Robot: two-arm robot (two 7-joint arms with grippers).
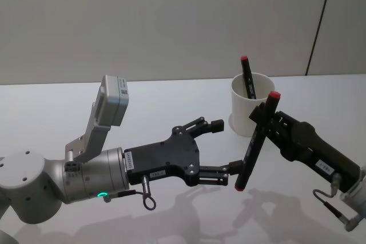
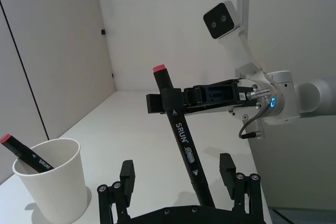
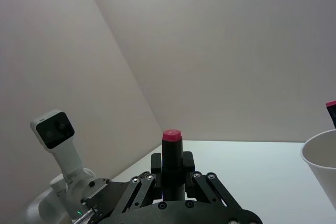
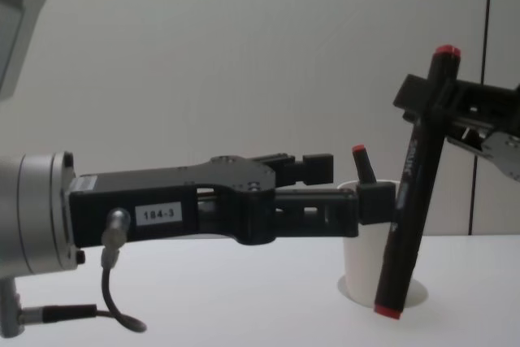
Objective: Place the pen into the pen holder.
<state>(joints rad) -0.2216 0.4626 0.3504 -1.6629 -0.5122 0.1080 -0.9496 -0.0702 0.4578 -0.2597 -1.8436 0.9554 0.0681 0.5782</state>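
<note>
Your pen (image 1: 256, 140) is a rigid black marker with red caps on both ends; judge it light and stiff, with a smooth plastic barrel that could pivot or slip in a two-finger pinch. It hangs tilted in the air above the surface (image 1: 68, 107), just in front of the pen holder (image 1: 250, 103), a white paper cup that already has a second marker (image 1: 247, 76) leaning inside. The cup looks thin-walled and easy to tip or shove, so don't bump the rim. The right hand (image 1: 269, 121) is clamped on the upper barrel, just below the top cap; the right wrist view shows its fingers (image 3: 148, 182) tight on both sides of the barrel. That's a high grip, so the long lower end can swing. The left hand (image 1: 226, 148) is spread wide, with one finger (image 1: 213, 124) near the cup base and the other at the pen's lower end; you can't tell from the head view whether that tip actually touches the barrel. In the left wrist view the pen runs down between the spread fingers with a clear gap on each side. My read: the right hand carries it, the left only brackets it. Lift the lower cap clear of the rim before you bring it over.
</note>
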